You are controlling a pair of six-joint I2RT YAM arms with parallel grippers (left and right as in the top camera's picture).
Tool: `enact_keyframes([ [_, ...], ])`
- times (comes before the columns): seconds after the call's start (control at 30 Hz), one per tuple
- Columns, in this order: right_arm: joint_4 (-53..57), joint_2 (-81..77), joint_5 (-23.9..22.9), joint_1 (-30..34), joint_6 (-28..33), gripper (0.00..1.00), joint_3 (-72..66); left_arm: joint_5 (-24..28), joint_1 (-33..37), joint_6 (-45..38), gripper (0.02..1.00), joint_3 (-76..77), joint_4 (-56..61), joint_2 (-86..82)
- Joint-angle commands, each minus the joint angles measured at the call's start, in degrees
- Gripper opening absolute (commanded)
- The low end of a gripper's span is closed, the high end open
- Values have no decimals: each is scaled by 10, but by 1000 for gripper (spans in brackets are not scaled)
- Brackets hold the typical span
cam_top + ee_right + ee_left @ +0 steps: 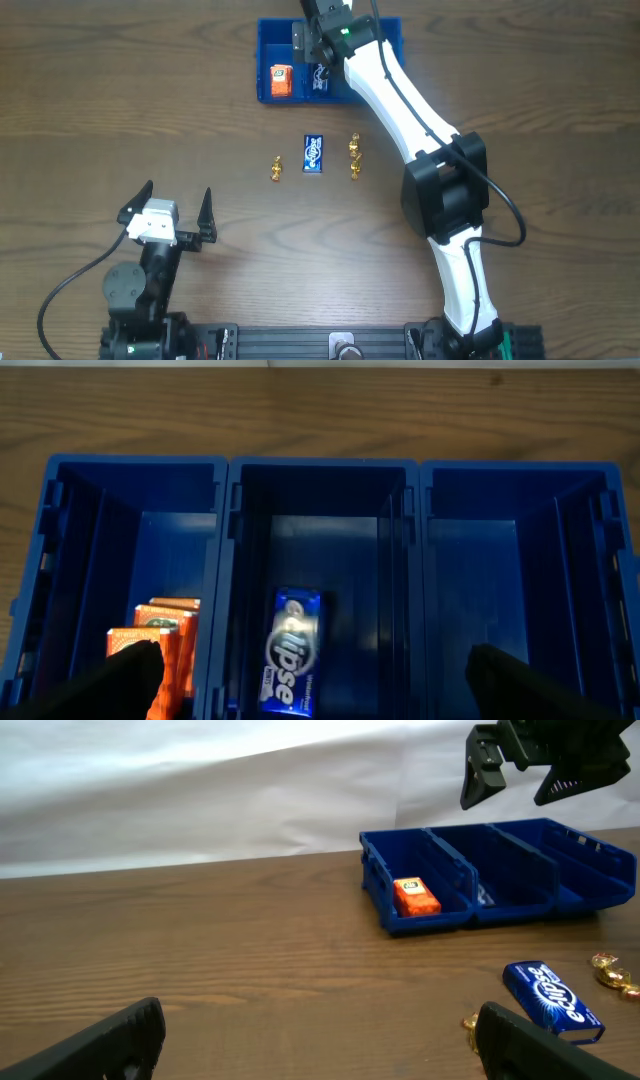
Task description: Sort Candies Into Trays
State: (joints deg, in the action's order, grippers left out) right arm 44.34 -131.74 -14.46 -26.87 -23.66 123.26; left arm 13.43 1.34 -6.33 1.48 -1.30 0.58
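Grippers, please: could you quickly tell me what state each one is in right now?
Left gripper: open, holding nothing.
Right gripper: open, holding nothing, above the blue tray.

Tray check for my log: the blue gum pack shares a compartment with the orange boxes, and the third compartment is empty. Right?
No. The right wrist view shows the blue gum pack alone in the middle compartment of the tray, beside the end one holding the orange boxes. The third compartment is empty.

Lab setup: wooden table [100,110], white backdrop [200,780]
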Motion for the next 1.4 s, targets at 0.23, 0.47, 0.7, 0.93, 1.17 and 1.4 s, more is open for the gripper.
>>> enact_keyframes([
  [0.23, 205, 84, -11, -59, -75, 1000, 16, 12, 1, -10, 998, -12, -17, -4],
  [0.47, 279, 82, 28, -111, -161, 1000, -76, 12, 1, -10, 996, -12, -17, -4],
  [0.7, 116, 82, 89, -114, -171, 1000, -246, 12, 1, -10, 998, -12, -17, -4],
  [0.93, 66, 80, 78, -114, -184, 998, -291, 12, 1, -10, 996, -12, -17, -4],
  [1.17, 45, 45, 68, -114, -183, 993, -291, 12, 1, -10, 998, -12, -17, -4],
  [1.4, 37, 38, 67, -114, -183, 557, -291, 12, 1, -10, 998, -12, -17, -4],
])
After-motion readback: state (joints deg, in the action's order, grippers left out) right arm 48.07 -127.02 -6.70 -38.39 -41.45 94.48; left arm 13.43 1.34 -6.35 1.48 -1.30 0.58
